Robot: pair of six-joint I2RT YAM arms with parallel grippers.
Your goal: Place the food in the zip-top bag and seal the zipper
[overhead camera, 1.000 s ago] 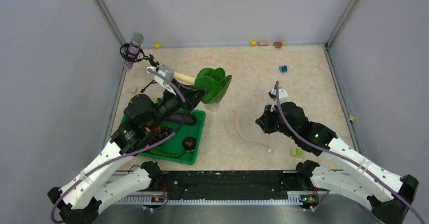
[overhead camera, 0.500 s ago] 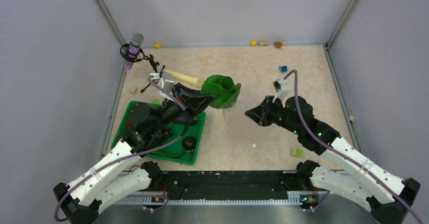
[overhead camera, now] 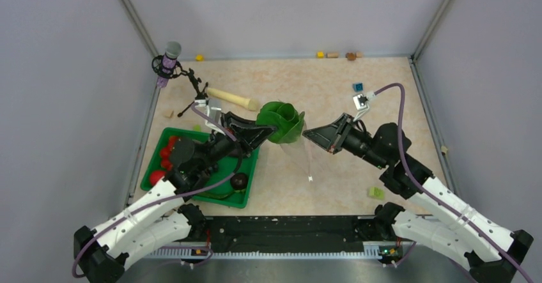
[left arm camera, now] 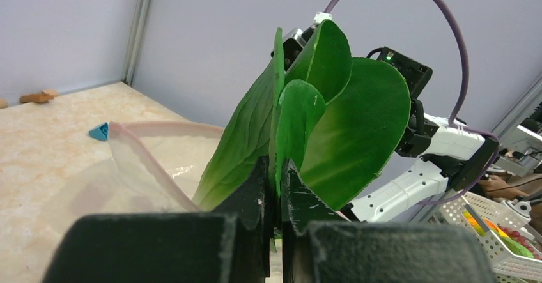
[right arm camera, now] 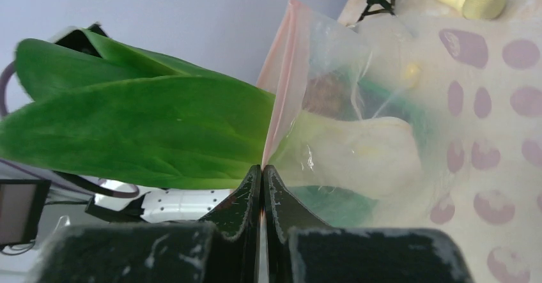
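Left gripper (left arm camera: pixel 276 174): jaws pressed nearly together, pinching one thin leaf of the bok choy (left arm camera: pixel 332 123), which you hold upright above the middle of the table (overhead camera: pixel 332 78)

Right gripper (right arm camera: pixel 263 171): jaws pressed together on the zipper (right arm camera: pixel 281 85), so the zip-top bag (right arm camera: pixel 358 104) hangs by one point of its mouth, just beside the leaves. The white stalk shows through the plastic; you cannot tell whether it is inside the bag or behind it

Remaining food sits in the green tray (overhead camera: pixel 246 193) at the table's near-left corner: strawberries (overhead camera: pixel 167 152) and a dark berry (overhead camera: pixel 239 181)

Risks:
- a one-leaf pinch is weak; the bok choy may swing or slip as you lower it
- a mouth held at one point can sag shut, and the leaves may catch the rim and drag it off your right jaws
- broad leaves left across the zipper would block sealing

Writing: no brand, label or lettering is readable in any view
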